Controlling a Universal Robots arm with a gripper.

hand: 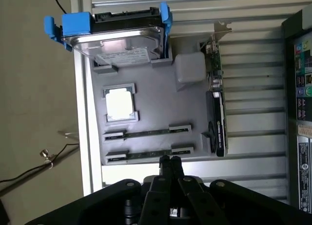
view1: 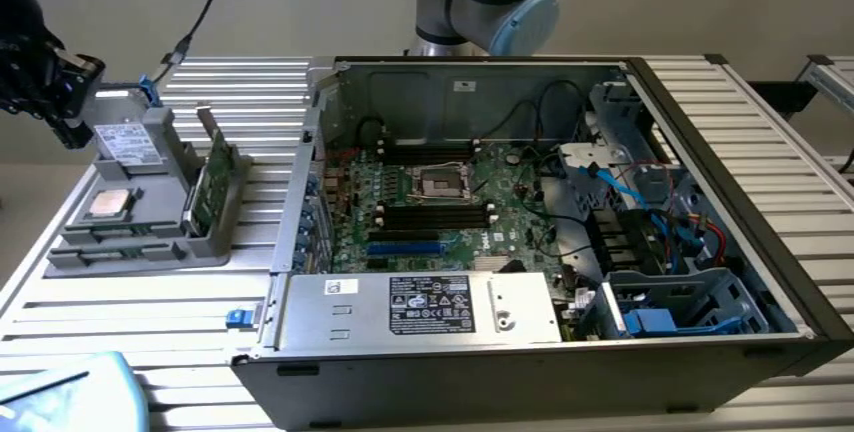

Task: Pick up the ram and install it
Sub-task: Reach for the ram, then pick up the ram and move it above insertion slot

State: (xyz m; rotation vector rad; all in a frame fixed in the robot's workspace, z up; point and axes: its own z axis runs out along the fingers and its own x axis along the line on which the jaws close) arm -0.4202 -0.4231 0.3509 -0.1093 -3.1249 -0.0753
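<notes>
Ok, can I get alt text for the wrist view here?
The shut gripper hangs over a grey parts tray, closest to one of two ram sticks lying in the tray's holders. Beyond them sit a processor chip, a hard drive in a blue caddy and an upright expansion card.

counter (view1: 147, 302): ribbed bare metal, dull sheen
tray (hand: 156, 113): smooth matt grey plastic
hard drive (hand: 122, 42): glossy metal lid
bracket (hand: 77, 24): blue plastic
case (view1: 400, 87): bare sheet metal inside, matt black shell
tool (hand: 170, 161): matt black

Hidden and cropped
Thin green ram sticks (hand: 146, 133) lie edge-on, chips hidden; black arm wrist (view1: 27, 62) cut by exterior view's left edge
</notes>
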